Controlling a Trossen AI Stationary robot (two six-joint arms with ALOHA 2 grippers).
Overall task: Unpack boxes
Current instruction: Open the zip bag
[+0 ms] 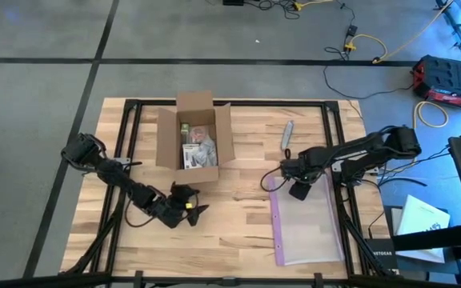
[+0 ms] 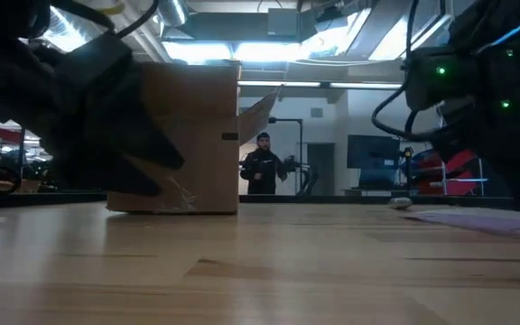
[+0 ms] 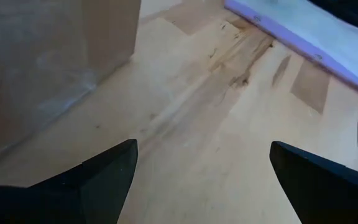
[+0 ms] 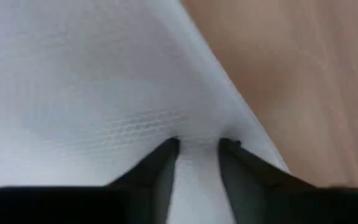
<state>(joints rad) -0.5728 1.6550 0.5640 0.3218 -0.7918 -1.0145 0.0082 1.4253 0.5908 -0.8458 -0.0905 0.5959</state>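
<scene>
Wooden butcher-block table on a black frame, pale planks running side to side. Sitting on it toward the back, left of centre, is the open cardboard box, flaps spread, small packaged items showing inside. Over on the right half lies a clear plastic bag, flat on the wood, its purple zip edge facing the table's middle. Behind the bag, near the far edge, rests a small grey tool, well apart from the box. Bare wood fills the front middle.
</scene>
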